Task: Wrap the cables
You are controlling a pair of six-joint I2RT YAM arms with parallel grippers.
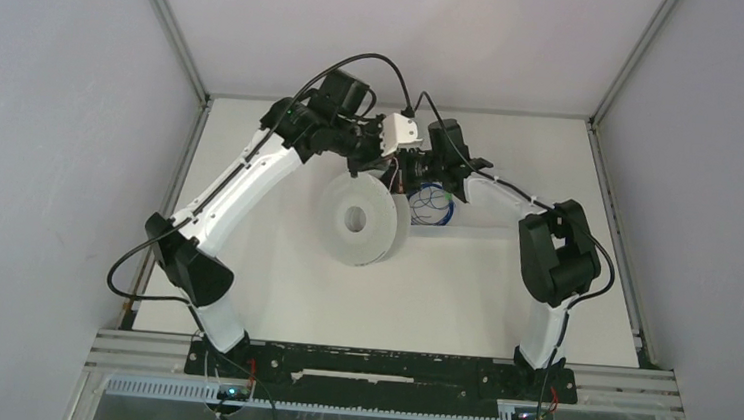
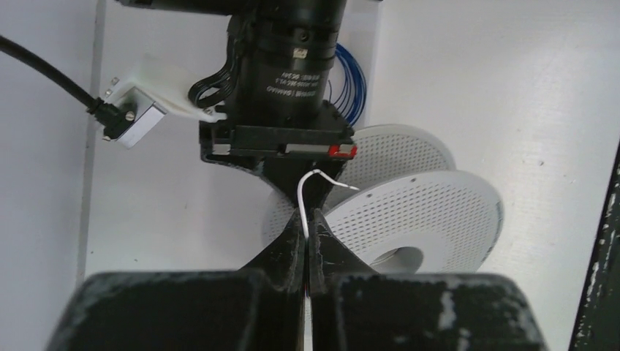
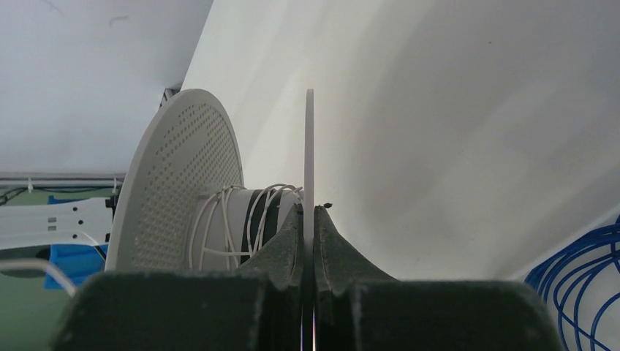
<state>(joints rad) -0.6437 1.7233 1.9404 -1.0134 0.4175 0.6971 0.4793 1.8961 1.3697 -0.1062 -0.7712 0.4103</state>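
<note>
Winding step: left gripper (image 2: 307,216) pinched tight on the cable (image 2: 301,197) end, right gripper (image 3: 308,210) clamped on the spool flange (image 3: 309,146), loose turns on the hub (image 3: 252,219); next move likely needs taut laps round it.

Three camera views of one bench (image 1: 441,306): a high overview and two close wrist views.

The top camera sits above and behind the arm bases and looks steeply down on the whole bench, with the spool (image 1: 359,219) small near the centre. The left wrist camera looks along the left end effector (image 2: 307,219) from very near, a white cable (image 2: 322,177) at its tips, facing the right arm's wrist (image 2: 292,66) and the spool beyond. The right wrist camera looks along the right end effector (image 3: 308,213), close on the spool's flange seen edge-on, the picture rolled sideways. All three views share the spool and the blue coil (image 1: 434,203).
</note>
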